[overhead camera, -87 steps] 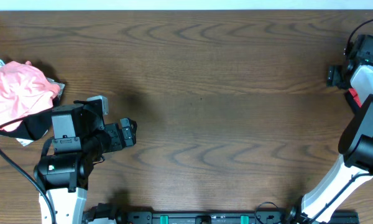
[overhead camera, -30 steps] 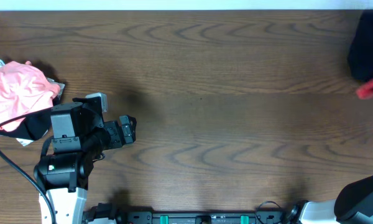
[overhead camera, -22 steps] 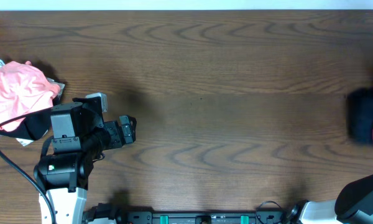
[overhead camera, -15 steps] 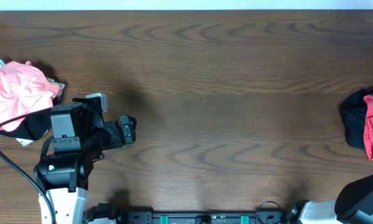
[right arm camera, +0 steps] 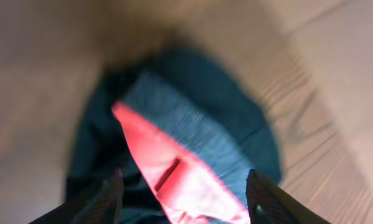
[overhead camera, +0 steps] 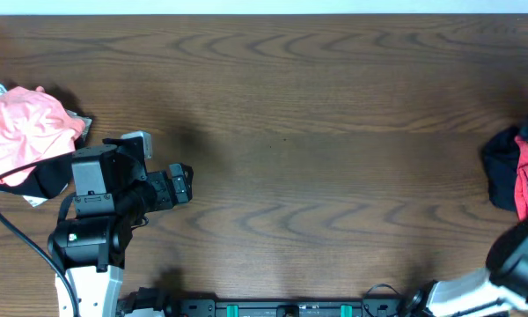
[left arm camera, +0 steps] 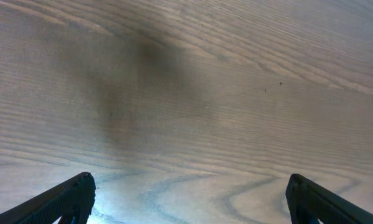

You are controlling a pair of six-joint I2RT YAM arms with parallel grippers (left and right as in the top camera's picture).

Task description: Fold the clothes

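Leggings bunched at my surface's right edge | right fingers above them, parted, gripping nothing | left fingers spread wide, empty, over bare wood | pink cloth at left edge

The overhead camera looked straight down on the worktop from well above. It took in nearly the full width, with the left arm and right arm entering from the picture's bottom edge. The left wrist camera sat low and close behind the left hand, facing forward and down over bare wood. Its fingertips showed only in the lower corners. The overhead view showed that same stretch of wood just ahead of the hand. The right wrist camera hung close above the leggings, looking down between the fingers of the right hand, its picture blurred. The overhead view caught the same bundle at its right edge.
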